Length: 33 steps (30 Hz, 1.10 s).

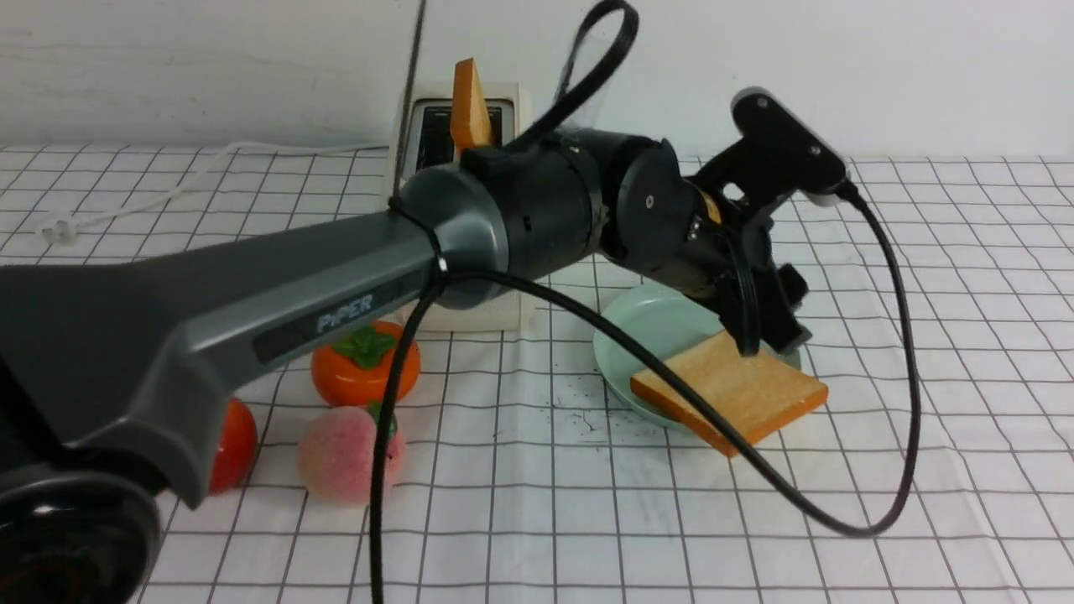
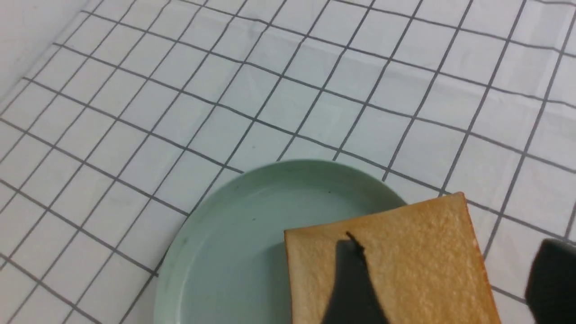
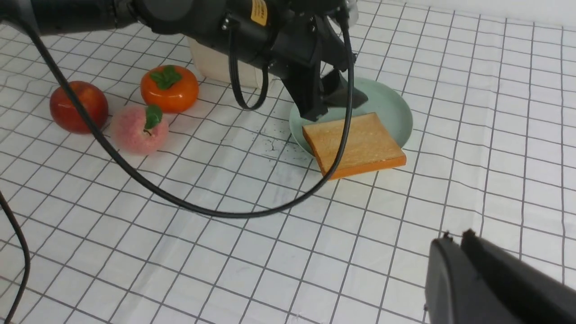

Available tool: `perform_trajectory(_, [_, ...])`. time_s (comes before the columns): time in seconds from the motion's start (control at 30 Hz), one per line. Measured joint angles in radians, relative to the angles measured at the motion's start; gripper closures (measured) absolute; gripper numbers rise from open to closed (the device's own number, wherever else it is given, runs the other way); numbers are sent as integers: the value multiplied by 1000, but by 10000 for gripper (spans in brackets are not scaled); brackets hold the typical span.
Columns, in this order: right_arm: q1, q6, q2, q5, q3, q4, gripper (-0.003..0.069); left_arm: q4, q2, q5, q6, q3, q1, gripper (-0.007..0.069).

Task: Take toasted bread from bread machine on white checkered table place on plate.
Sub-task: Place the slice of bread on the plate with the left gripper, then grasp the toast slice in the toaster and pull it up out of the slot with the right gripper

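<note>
white checkered table (image 1: 923, 470) w/ thin dark grid lines, cloth a bit wrinkled, plain white wall (image 1: 839, 50) behind. at back by wall: boxy cream-white bread machine (image 1: 491, 312), mostly hidden behind grey left arm (image 1: 252, 302), w/ orange-brown toasted bread slice (image 1: 470, 105) upright in a slot, top poking out. thin white cord (image 1: 168, 189) lying across cloth to left. right of bread machine & nearer cam: round pale mint-green plate (image 1: 663, 323). square golden-tan toasted bread slice (image 1: 738, 390) lying on plate's near right part, one corner overhanging rim toward cam. left gripper (image 1: 768, 340) over that slice's far edge, pointing down, jaws spread wide, nothing held. in left wrist view one dark finger (image 2: 351, 288) over slice's face, other off past its edge; contact w/ bread: can't tell. right gripper (image 3: 455, 235) over cloth, well apart from plate, fingers pressed together, empty; not seen in front view. in front of bread machine, left side: glossy orange persimmon w/ green leaf cap (image 1: 365, 369), fuzzy pink peach (image 1: 340, 453), shiny red apple (image 1: 235, 445) partly behind arm. dark crumbs (image 1: 579, 411) on cloth just left of plate. black cable (image 1: 906, 377) looping from left arm down past plate.
</note>
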Motion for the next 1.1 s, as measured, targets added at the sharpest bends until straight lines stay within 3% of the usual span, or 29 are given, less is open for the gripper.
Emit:
perform_trajectory(0.07, [0,4,14,3,0,0,624,45,-74,76,-98,0,0,498])
perform_trajectory(0.13, [0,6,56,6,0,0,624,112,-182,184,-217,0,0,632])
perform_trajectory(0.27, [0,7,133,4,0,4,624,218,-324,269,-353,23,0,638])
perform_trajectory(0.33, [0,7,222,-15,0,35,624,309,-486,292,-491,113,0,638])
perform_trajectory(0.4, [0,2,268,-29,0,61,624,343,-549,293,-539,172,0,638])
perform_trajectory(0.47, [0,-36,386,-68,-3,154,624,392,-742,282,-658,339,0,638])
perform_trajectory(0.57, [5,-71,481,-96,-19,226,624,428,-906,241,-742,472,0,638])
perform_trajectory(0.7, [105,-102,714,-187,-137,278,624,505,-1229,137,-907,760,0,638])
perform_trajectory(0.8, [221,-85,846,-238,-256,234,624,558,-1376,112,-1003,886,0,638])
perform_trajectory(0.9, [343,-3,1011,-267,-439,108,624,658,-1464,112,-1116,976,0,638])
perform_trajectory(1.1, [464,173,1297,-304,-765,-137,562,797,-1524,119,-1260,1026,0,638])
